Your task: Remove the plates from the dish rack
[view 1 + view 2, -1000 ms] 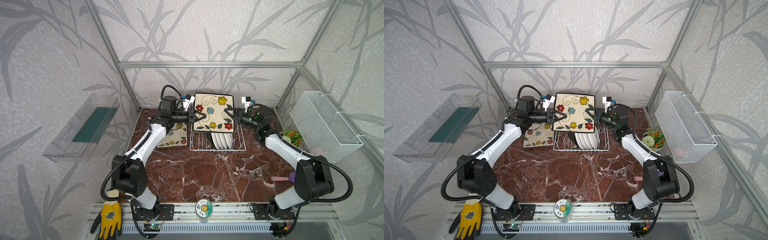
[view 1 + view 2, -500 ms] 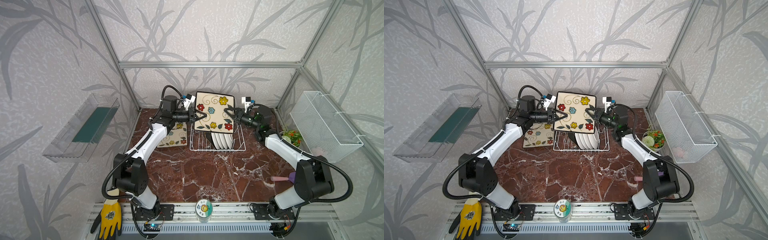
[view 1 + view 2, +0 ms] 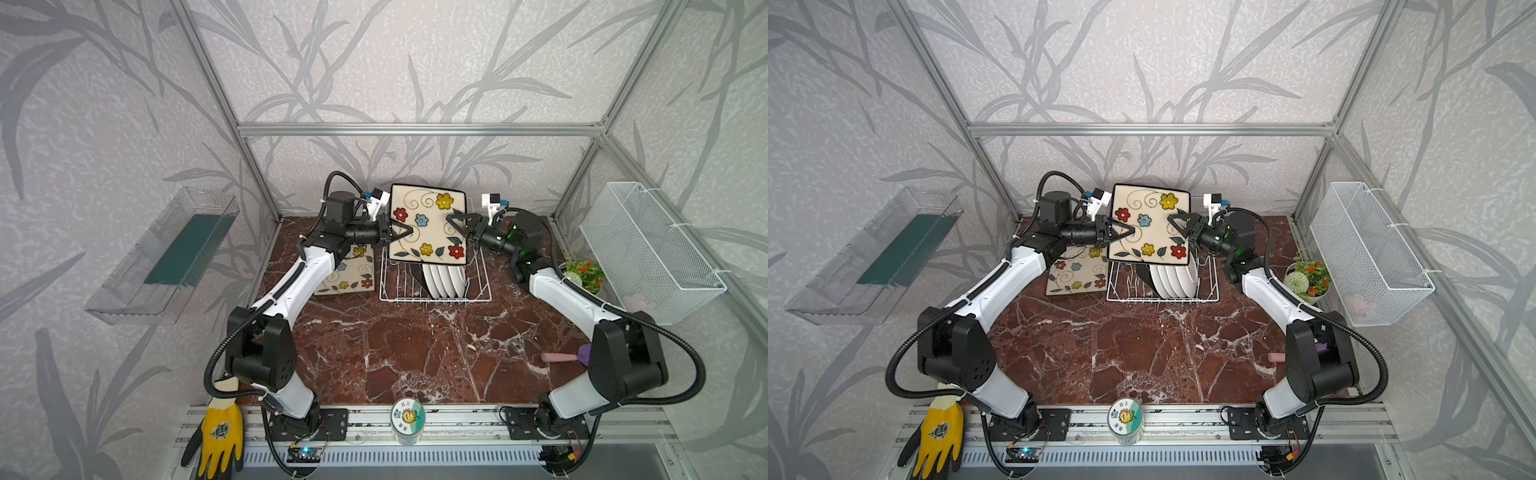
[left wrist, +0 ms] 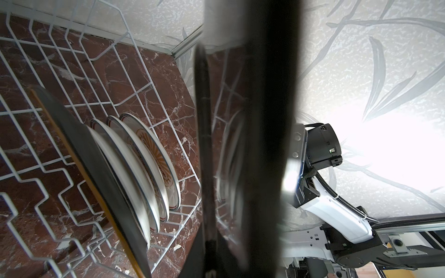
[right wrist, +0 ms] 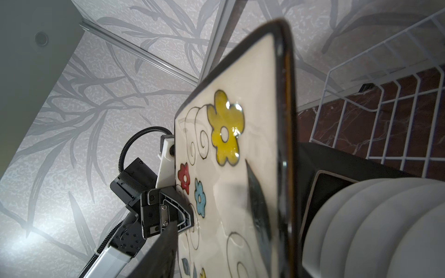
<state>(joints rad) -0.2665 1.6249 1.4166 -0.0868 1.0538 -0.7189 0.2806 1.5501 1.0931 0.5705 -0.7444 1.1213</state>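
I am clamping the square plate [image 3: 432, 232] in my left gripper [image 3: 409, 234]; my right gripper [image 3: 454, 226] is standing open. Backing it straight off first is safest.

the raised square plate [image 3: 428, 226] has a cream face with red, blue and yellow flowers, thin black swirls, dark leaves and a black rim. the flat square plate [image 3: 353, 277] to its left carries the same cream flower-and-swirl pattern. the round plates [image 3: 444, 279] in the white wire rack [image 3: 484, 286] are white; the left wrist view shows their dark rims and an orange sunburst. the table [image 3: 395, 345] is red-brown marble with white veins. the walls [image 3: 415, 62] are pale grey with darker grey leaf shapes. near left, the glove [image 3: 220, 430] is yellow and black. the mesh basket [image 3: 648, 249] on the right is white.
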